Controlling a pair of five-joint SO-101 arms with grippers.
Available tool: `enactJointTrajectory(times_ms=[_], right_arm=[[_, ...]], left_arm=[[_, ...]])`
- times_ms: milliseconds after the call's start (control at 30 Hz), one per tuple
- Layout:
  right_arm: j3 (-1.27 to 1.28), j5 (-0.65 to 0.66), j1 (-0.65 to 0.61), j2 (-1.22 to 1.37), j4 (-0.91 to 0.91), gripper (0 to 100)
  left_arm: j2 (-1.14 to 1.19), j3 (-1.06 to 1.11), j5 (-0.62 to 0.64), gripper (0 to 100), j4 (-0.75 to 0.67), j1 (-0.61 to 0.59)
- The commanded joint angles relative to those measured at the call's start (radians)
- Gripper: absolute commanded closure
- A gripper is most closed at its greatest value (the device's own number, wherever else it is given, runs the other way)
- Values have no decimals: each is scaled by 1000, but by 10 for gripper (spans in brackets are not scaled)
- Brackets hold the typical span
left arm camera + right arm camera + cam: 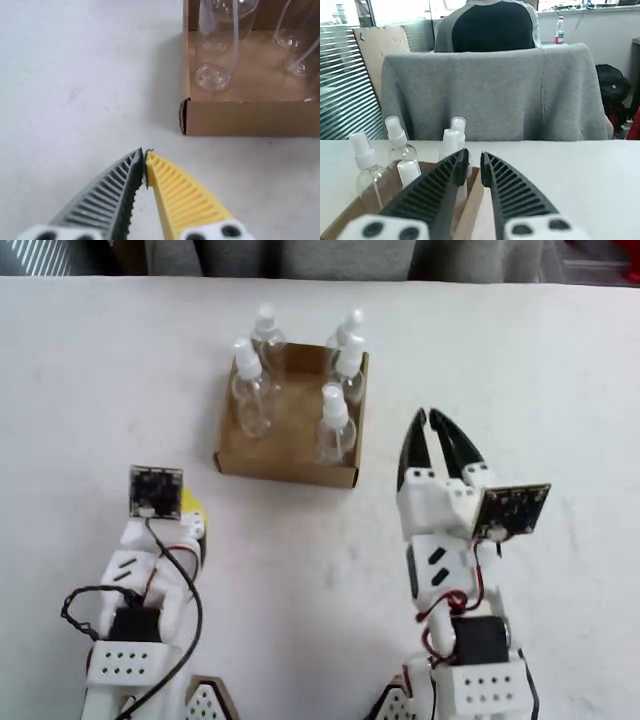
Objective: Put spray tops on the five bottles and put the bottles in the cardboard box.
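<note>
Grippers first: our left gripper (145,154) has one grey finger and one yellow finger. Their tips are pressed together with nothing between them. It hangs low over the white table (75,75). It points at the near left corner of the brown cardboard box (250,117), close to it but not touching. In the high view its arm is folded back at the near left of the table. A small black camera board (155,490) sits on top of the wrist.

Our right gripper (474,159) has two black fingers with ridges. Their tips are a little apart and hold nothing. This arm is stretched forward on the right side of the table. Its gripper is near the right wall of the box, but apart from it. It points towards the far edge of the table, not into the box.

We count five clear plastic bottles (335,435) standing upright inside the box. Each one has a white spray top (333,400) on it. Two stand at the back, two in the middle and one at the front right. The box walls are low, so the bottles stick up well above them.

Past the far edge of the table we see a grey cloth (490,90) draped over a chair.
</note>
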Motion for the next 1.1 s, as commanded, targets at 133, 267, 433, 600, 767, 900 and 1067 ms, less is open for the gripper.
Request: enactJointTrajectory(times_ms=[133,267,433,600,767,900,1067], right_arm=[[-17,15,62,-305,392,984],[-14,15,42,-282,483,983],[-11,15,21,-289,605,983],[115,6,24,-289,659,982],[328,6,30,-292,661,982],[368,11,31,-291,673,981],[368,12,24,-288,696,981]], left_arm=[[-13,-6,-127,977,133,125],[-13,-6,-144,977,140,133],[-15,-6,-146,977,178,136],[-10,-6,-146,977,190,136],[-10,-6,-146,977,210,127],[-15,-6,-144,976,284,127],[-15,-5,-138,976,288,71]])
